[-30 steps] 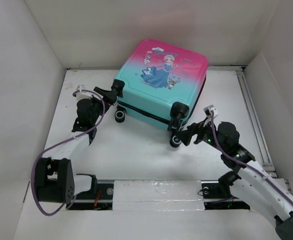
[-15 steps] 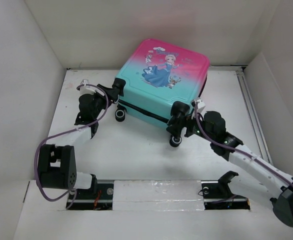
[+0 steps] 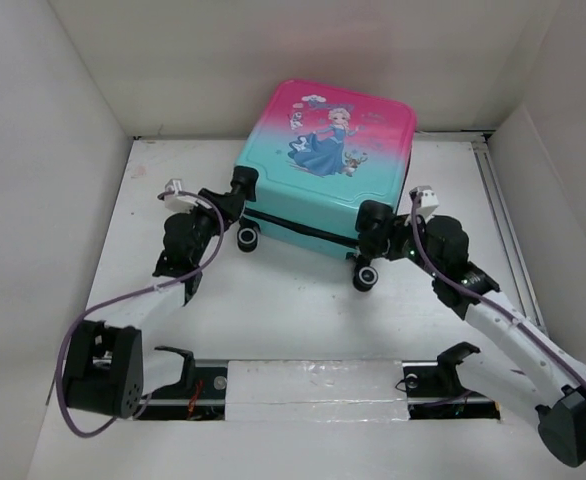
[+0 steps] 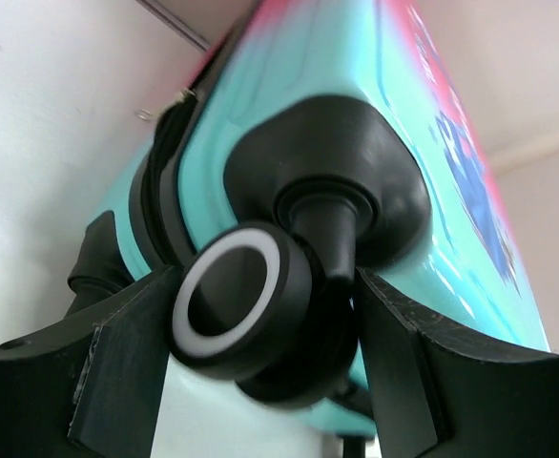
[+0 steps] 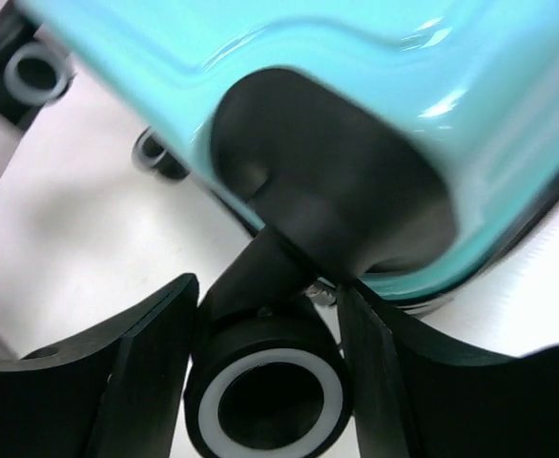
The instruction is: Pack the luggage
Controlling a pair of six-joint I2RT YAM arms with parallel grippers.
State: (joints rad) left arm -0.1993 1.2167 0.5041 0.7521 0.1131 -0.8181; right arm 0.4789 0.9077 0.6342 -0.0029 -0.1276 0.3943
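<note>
The luggage [image 3: 323,165] lies flat and closed at the back middle of the white table, princess side up, its wheels toward me. My left gripper [image 3: 231,200] is shut on its upper left wheel [image 4: 246,305], with a finger pressed on each side. My right gripper [image 3: 385,232] is shut on the upper right wheel [image 5: 265,391], just below its black wheel housing [image 5: 337,181]. The teal shell fills both wrist views [image 4: 337,57] [image 5: 356,48]. The zip seam is shut and the inside is hidden.
Two lower wheels [image 3: 246,238] [image 3: 366,276] rest on the table. White walls close in the left, back and right. A grey track [image 3: 503,220] runs along the right side. The arms' mounting rail [image 3: 313,385] lies at the near edge.
Both grippers moved in onto the suitcase's front wheels and closed on them. The right arm swung left, then back. The suitcase shifted slightly right and turned.
</note>
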